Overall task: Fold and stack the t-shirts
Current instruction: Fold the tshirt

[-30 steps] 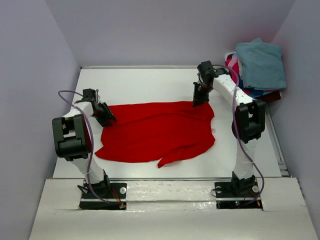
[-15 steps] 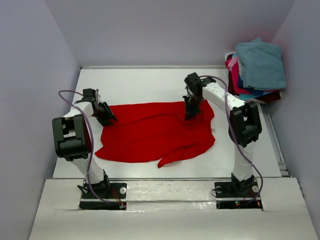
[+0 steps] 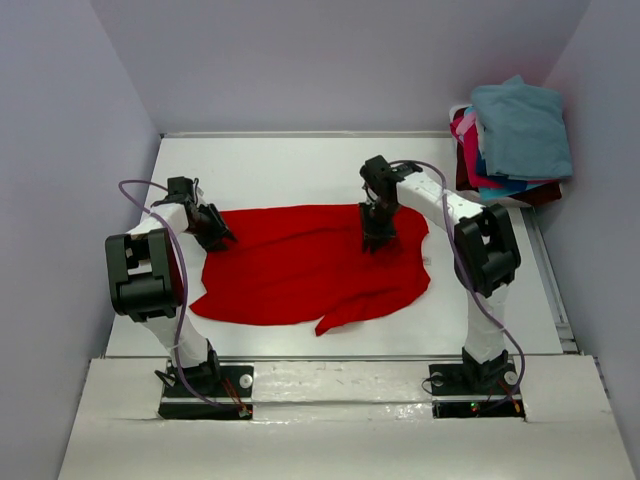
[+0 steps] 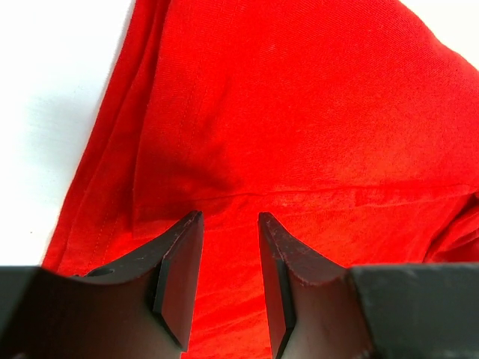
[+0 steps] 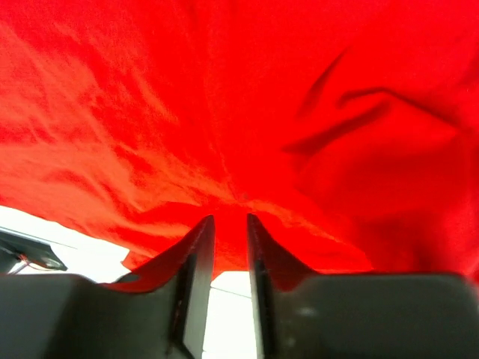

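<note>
Mid-fold on the red shirt (image 3: pixel 300 268), with right claw (image 3: pixel 378 243) opening above it and left claw (image 3: pixel 221 240) slightly parted. Probably needs gripping the cloth next.

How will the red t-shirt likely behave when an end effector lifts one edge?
Probably floppy: the red t-shirt lies creased and puckers toward the right end effector. Likely light and sagging, since thin folds lie flat on the table.
</note>
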